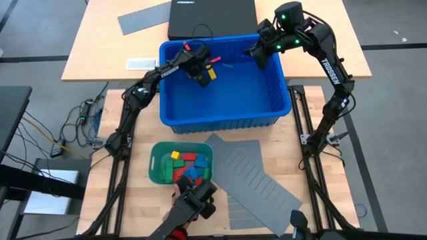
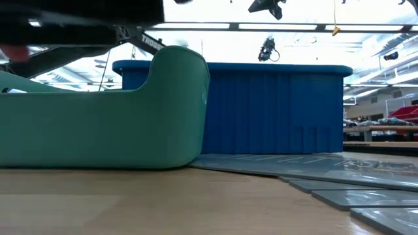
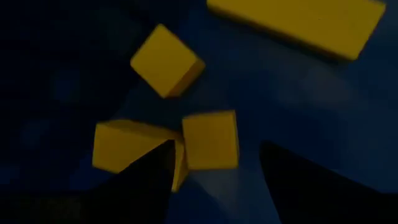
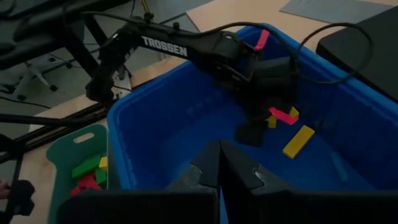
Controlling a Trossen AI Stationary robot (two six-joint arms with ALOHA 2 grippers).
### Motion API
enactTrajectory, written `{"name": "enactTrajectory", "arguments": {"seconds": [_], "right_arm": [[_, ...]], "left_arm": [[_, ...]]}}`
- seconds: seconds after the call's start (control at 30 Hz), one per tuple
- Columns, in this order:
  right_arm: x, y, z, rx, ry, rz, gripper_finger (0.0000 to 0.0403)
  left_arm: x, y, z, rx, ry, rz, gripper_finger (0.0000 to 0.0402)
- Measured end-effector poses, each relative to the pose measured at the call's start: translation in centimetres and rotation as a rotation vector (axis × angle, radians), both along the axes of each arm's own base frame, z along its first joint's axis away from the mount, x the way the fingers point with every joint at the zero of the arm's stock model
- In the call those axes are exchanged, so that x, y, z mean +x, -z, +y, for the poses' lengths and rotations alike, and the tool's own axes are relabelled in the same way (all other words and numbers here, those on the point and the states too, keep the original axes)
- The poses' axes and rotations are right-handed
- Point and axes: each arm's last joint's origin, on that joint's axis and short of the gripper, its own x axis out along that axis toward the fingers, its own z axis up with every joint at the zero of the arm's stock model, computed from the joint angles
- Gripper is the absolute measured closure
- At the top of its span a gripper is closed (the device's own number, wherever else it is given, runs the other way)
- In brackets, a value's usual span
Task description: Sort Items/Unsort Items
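Several yellow blocks lie on the floor of a blue bin [image 1: 220, 120]: a long one [image 3: 298, 22], a small tilted one [image 3: 166, 60] and two side by side [image 3: 210, 140]. My left gripper [image 3: 216, 148] hangs open inside the bin, pointing steeply down, just above those two blocks; in the high view my left gripper [image 1: 205, 75] is left of the bin's centre. My right gripper [image 4: 219, 155] is shut and holds nothing, high over the bin's far right corner [image 1: 261, 57]. More red, green, blue and yellow blocks [image 1: 185, 167] lie in a green tray [image 1: 155, 163].
Grey slotted divider sheets [image 1: 257, 183] lie on the table right of the green tray, reaching to the bin's near wall. Another grey sheet [image 1: 143, 17] and a black case [image 1: 210, 17] lie beyond the bin. A camera mount [image 1: 193, 203] stands at the near edge.
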Motion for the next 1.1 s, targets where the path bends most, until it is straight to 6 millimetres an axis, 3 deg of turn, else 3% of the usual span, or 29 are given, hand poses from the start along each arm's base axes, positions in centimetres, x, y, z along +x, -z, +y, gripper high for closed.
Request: {"name": "enactTrajectory", "arguments": {"seconds": [0.3,0.5,0.67,0.73,0.9,1.1], "right_arm": [[0.2,0.0,0.2,0.009,-0.002,-0.002,0.0399],[0.2,0.0,0.2,0.01,0.001,-0.002,0.0401],[0.2,0.0,0.2,0.009,0.002,-0.002,0.0399],[0.2,0.0,0.2,0.009,0.002,-0.002,0.0399],[0.2,0.0,0.2,0.006,0.0,-0.001,0.0401],[0.2,-0.1,0.1,-0.035,-0.015,-0.004,0.0399]], "left_arm": [[0.5,2.8,0.9,-0.028,0.023,-0.008,0.016],[0.8,3.1,0.7,-0.041,0.033,-0.013,0.0165],[1.4,2.7,-0.2,-0.079,0.066,-0.006,0.0233],[1.9,2.1,-0.7,-0.098,0.097,-0.023,0.027],[2.1,-0.1,-2.6,-0.178,0.19,-0.031,0.0271],[0.8,-6.5,-6.8,-0.26,0.259,-0.062,0.0271]]}}
